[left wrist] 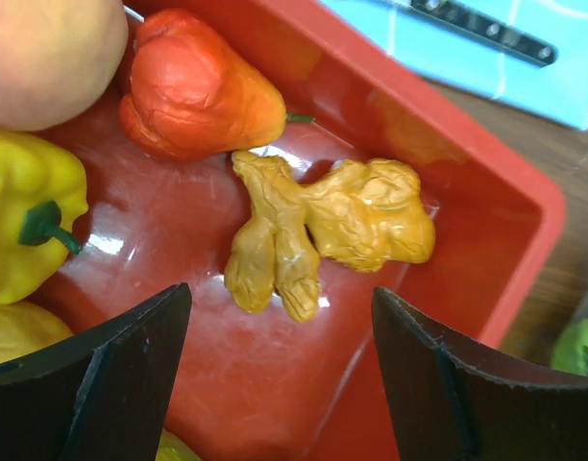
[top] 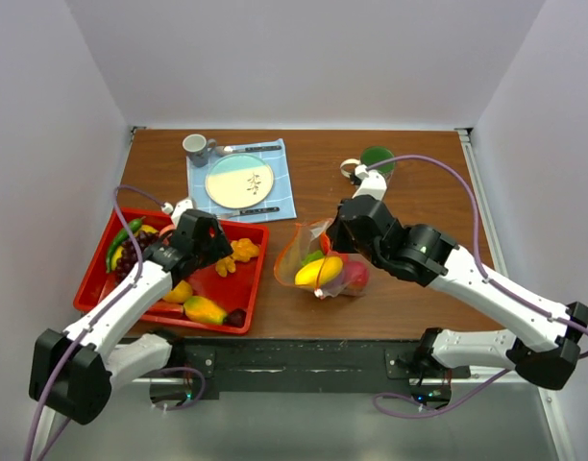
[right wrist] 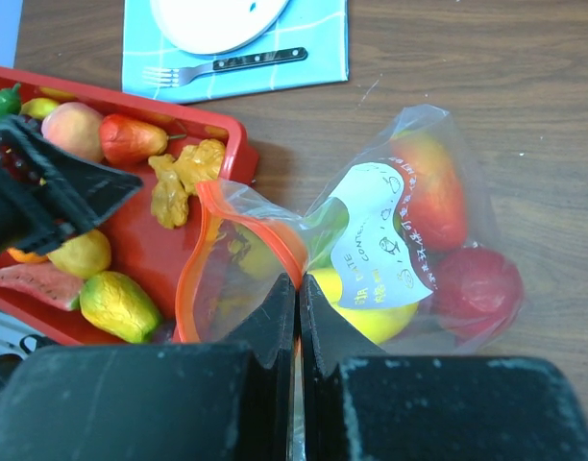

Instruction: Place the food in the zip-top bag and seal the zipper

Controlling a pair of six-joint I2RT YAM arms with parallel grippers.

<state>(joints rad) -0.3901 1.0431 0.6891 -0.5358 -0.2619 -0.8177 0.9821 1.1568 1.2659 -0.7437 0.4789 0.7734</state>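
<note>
Hovering the left hand (left wrist: 280,307), spread wide and empty, over the one ginger root (left wrist: 323,226) in the red tray (left wrist: 486,192), lying lengthwise from finger to finger and just ahead of them. Pinching the single zip-top bag (right wrist: 409,240) beside its zipper (right wrist: 193,259) with the clenched right hand (right wrist: 297,288), on the tabletop (right wrist: 467,58) right of the tray, at least three foods (right wrist: 438,192) inside.
</note>
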